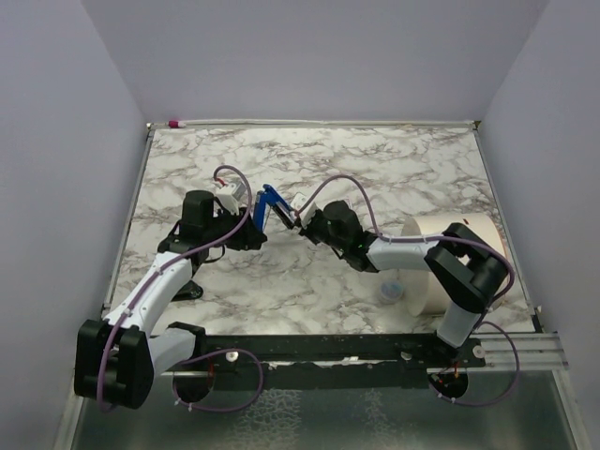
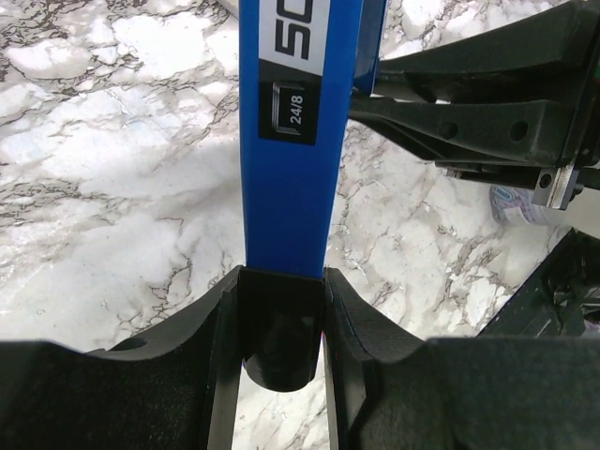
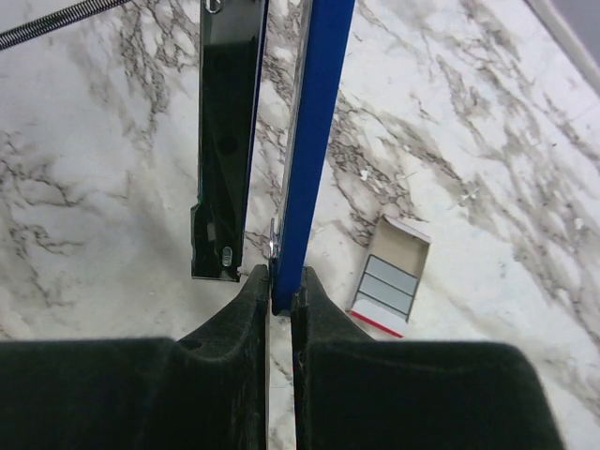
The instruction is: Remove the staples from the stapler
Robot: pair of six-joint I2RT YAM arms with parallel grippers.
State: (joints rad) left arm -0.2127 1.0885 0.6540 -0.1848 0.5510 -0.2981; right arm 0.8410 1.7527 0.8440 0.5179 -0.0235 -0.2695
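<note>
The stapler is blue and black and hangs above the middle of the table between both arms. My left gripper is shut on its black front end, and the blue top arm, marked 24/8, runs away from the jaws. My right gripper is shut on the thin edge of the blue arm. The black lower part hangs apart from the blue arm, so the stapler is spread open. A thin spring runs off at the top left. No staples show in the stapler.
A small open white box with a red edge holds grey strips and lies on the marble just right of the right gripper. A large white roll stands at the right, with a small bluish item beside it. A pink-tipped thing lies at the far left corner.
</note>
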